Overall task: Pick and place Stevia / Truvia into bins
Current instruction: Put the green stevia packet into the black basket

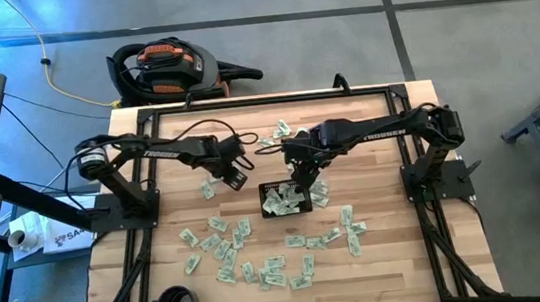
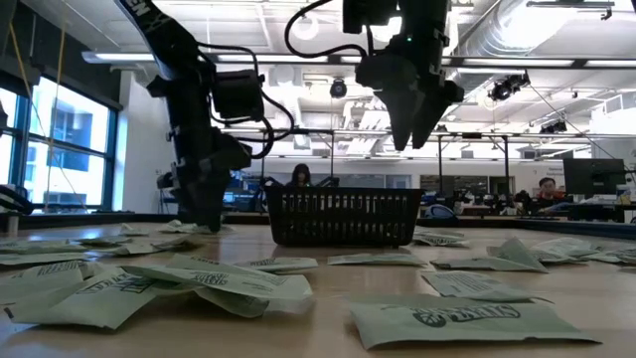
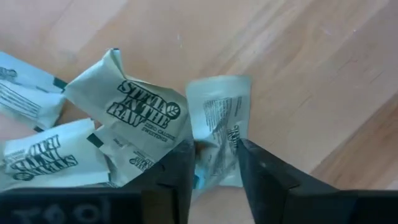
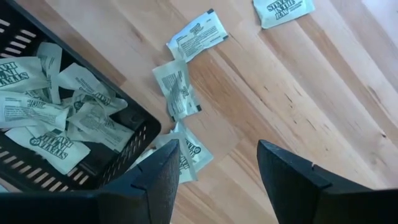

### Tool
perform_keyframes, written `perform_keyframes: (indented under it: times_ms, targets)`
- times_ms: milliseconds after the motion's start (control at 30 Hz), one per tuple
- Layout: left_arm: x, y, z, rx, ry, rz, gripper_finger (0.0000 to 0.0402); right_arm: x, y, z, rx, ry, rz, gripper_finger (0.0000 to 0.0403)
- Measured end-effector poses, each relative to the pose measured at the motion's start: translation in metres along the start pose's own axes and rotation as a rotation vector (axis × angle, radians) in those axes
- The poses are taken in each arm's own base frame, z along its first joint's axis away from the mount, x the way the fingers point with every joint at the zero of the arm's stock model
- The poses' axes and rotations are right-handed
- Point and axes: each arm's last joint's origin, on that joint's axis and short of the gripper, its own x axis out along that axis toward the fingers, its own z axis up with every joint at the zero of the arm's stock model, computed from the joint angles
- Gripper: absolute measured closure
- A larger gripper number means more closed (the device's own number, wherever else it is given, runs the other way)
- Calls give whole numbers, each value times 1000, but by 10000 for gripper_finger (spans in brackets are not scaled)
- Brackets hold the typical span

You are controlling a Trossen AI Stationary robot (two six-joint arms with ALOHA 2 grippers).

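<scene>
nearest the low camera lie pale green paper sachets (image 2: 452,320) on the wooden table (image 1: 391,249). my left claw (image 3: 214,163) narrows around one sachet (image 3: 217,118) left of the black mesh tray (image 1: 284,201); overlapping neighbours may lift too. my right claw (image 4: 214,171) hangs wide above the tray. only the left wrist view shows the pinch.

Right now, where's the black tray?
In the high view the black tray sits mid-table, directly under the right tool, with sachets scattered around it; the left tool is down at the tabletop to its left.
</scene>
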Motion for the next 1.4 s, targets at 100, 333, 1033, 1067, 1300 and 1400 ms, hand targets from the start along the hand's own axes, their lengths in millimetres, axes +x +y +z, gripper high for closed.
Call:
perform_keyframes:
  times_ms: [100, 333, 1033, 1067, 1300, 1400]
  targets:
    - [-3, -4, 3, 23, 1, 8, 268, 0, 0, 0, 8, 2, -2, 197]
    - [-6, -24, 4, 154, -48, 1, 274, 0, 0, 0, 25, 4, -4, 201]
    - [-64, -53, 40, 354, -215, -91, 379, -2, -1, -2, 13, -2, -28, 207]
    - [-72, -57, 46, 374, -252, -114, 379, -6, -2, -4, 6, -6, -30, 208]
    - [-93, -86, 55, 591, -360, -359, 376, -58, -31, -35, 96, -116, -200, 224]
    - [-86, -99, 49, 638, -359, -395, 378, -76, -48, -49, 157, -129, -214, 228]
